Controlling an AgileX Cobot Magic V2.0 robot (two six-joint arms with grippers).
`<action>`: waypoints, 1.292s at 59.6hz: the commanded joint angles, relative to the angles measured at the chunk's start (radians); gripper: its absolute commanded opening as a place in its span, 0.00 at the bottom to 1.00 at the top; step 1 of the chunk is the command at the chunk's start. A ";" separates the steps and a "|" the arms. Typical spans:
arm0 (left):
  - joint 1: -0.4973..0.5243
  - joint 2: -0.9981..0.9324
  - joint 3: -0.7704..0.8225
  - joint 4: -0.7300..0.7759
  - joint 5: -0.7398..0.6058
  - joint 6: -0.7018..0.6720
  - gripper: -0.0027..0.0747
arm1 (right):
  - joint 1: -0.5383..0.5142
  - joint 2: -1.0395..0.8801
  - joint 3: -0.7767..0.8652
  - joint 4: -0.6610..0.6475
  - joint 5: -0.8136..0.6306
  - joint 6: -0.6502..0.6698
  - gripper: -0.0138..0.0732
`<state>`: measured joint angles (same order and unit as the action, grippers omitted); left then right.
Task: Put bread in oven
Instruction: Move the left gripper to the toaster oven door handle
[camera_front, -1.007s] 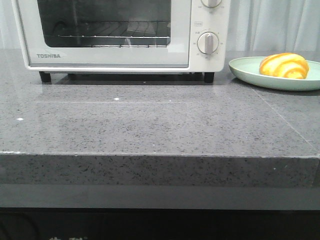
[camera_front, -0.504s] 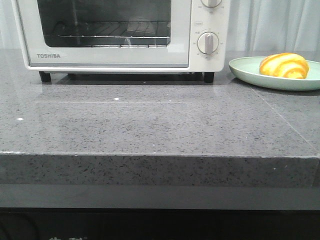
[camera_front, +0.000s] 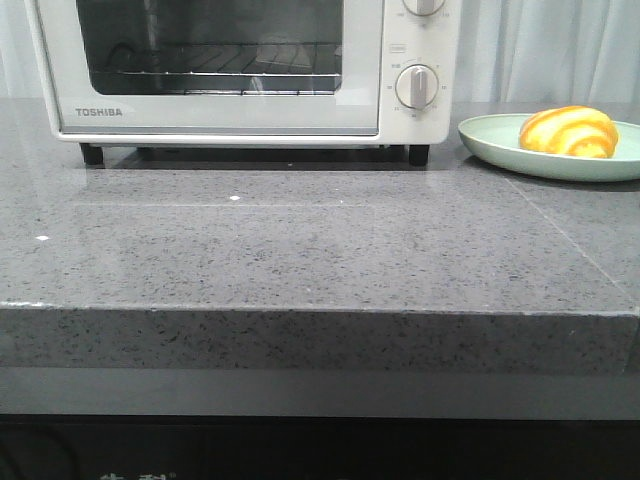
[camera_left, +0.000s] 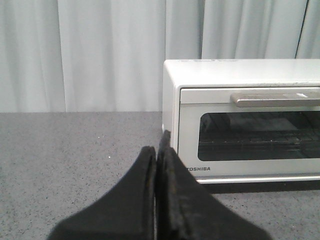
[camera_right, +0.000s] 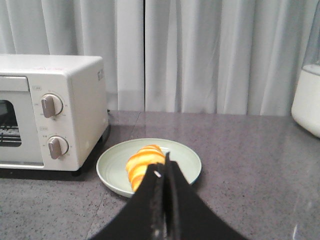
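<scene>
I see the grey counter (camera_front: 300, 250) spreading under both arms, and on it, ahead of my left gripper (camera_left: 157, 150) and just off to its right, the oven (camera_left: 240, 120) with its glass door up and closed, handle (camera_left: 275, 99) along the top edge. Past my right gripper (camera_right: 165, 165), straight ahead and near, the pale green plate (camera_right: 187, 160) carries the bread (camera_right: 142, 162). Both grippers have their fingers pressed together, holding nothing, and both arms are raised, pointed level over the counter. My worry: the glossy, rounded bread could squirt out of a pinch, or reaching with the door closed would bump the bread against the glass
</scene>
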<state>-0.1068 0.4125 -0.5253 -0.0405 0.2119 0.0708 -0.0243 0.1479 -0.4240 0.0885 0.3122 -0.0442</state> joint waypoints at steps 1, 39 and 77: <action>0.001 0.101 -0.101 0.000 -0.024 -0.001 0.01 | -0.004 0.082 -0.101 -0.005 0.021 -0.007 0.08; -0.028 0.239 -0.188 -0.127 -0.039 -0.001 0.01 | -0.004 0.165 -0.208 -0.005 0.094 -0.007 0.08; -0.425 0.881 -0.733 -0.131 0.047 0.014 0.01 | -0.004 0.165 -0.208 -0.005 0.094 -0.007 0.08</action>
<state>-0.5229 1.2640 -1.1899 -0.1562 0.3299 0.0860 -0.0243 0.2937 -0.5960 0.0869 0.4874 -0.0442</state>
